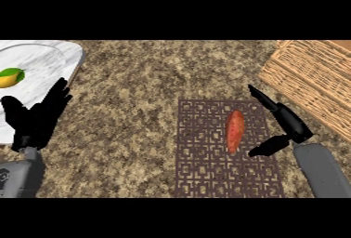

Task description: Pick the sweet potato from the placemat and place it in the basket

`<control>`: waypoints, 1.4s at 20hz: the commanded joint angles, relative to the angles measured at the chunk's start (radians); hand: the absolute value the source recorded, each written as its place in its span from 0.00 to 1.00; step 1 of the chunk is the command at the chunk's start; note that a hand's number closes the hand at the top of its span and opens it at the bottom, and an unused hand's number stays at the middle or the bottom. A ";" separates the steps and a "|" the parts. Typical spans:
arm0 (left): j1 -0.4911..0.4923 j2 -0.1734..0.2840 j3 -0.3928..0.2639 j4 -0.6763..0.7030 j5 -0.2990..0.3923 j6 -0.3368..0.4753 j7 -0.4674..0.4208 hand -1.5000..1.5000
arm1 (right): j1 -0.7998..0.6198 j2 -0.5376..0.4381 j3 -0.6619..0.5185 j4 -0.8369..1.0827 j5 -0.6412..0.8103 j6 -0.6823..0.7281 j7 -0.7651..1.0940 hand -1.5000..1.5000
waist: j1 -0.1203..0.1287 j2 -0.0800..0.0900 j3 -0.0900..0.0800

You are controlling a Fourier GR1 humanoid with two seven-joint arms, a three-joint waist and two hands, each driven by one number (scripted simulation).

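Note:
An orange sweet potato (234, 131) lies lengthwise on a dark brown patterned placemat (205, 162) in the middle of the counter. My right hand (289, 122) is open just right of the potato, fingers stretched toward the far side and thumb pointing left near the potato's lower end, not touching it. A woven wicker basket (312, 76) sits at the far right, partly cut off by the view's edge. At the left edge my left hand (37, 116) rests open with fingers up.
A white marble tray (41, 58) at the far left holds a yellow-green fruit (9, 77). The counter is speckled brown granite (137, 93) between the tray and the placemat.

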 commanded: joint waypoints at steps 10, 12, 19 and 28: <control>-0.056 -0.006 0.033 0.019 -0.042 -0.009 0.037 0.50 | 0.074 0.017 -0.008 -0.105 0.011 0.090 -0.060 0.00 | -0.005 -0.001 0.000; -0.049 -0.031 0.032 0.046 -0.042 -0.007 -0.005 0.50 | 0.099 0.041 0.028 -0.031 0.073 0.043 -0.157 0.00 | -0.004 0.000 0.000; -0.028 -0.059 0.011 -0.090 -0.047 0.017 0.118 0.50 | 0.093 0.048 0.008 0.021 0.132 -0.029 -0.142 0.00 | -0.001 -0.001 0.000; 0.034 -0.071 0.026 -0.013 -0.061 -0.020 -0.010 0.50 | 0.003 0.084 0.072 0.053 0.274 -0.123 -0.097 1.00 | 0.002 0.000 0.000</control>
